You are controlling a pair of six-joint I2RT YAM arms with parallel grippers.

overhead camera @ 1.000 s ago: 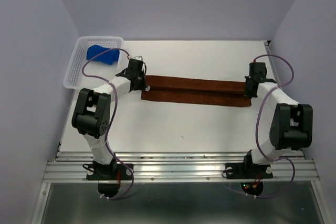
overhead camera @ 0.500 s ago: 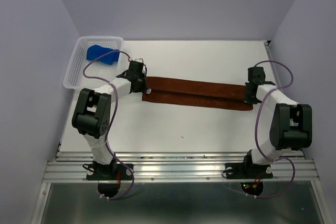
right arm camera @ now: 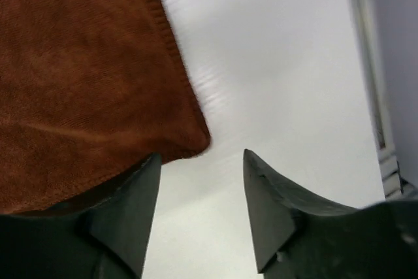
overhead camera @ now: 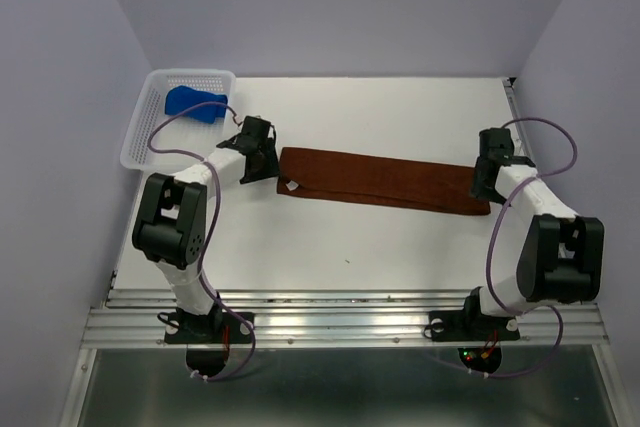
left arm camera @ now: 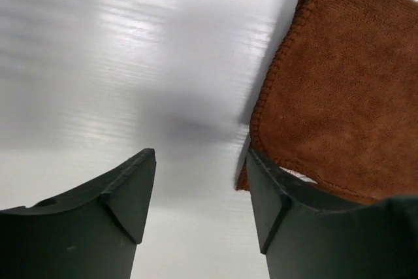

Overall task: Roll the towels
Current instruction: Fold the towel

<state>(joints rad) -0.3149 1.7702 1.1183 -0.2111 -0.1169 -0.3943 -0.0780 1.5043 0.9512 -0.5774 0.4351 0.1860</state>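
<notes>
Brown towel (overhead camera: 380,179) flat, left fingers (left arm camera: 124,194) and right fingers (right arm camera: 124,207) released; blue towel (overhead camera: 195,104) in basket (overhead camera: 135,142).

One towel (overhead camera: 195,103) sits in the basket (overhead camera: 135,139), back left. The other towel (overhead camera: 385,178) lies on the table (overhead camera: 380,122) between the left gripper (overhead camera: 272,162) and right gripper (overhead camera: 482,187).

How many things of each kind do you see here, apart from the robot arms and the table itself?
Towels: 2 (blue towel, rust-brown towel)
Baskets: 1 (white basket)
Total: 3
</notes>
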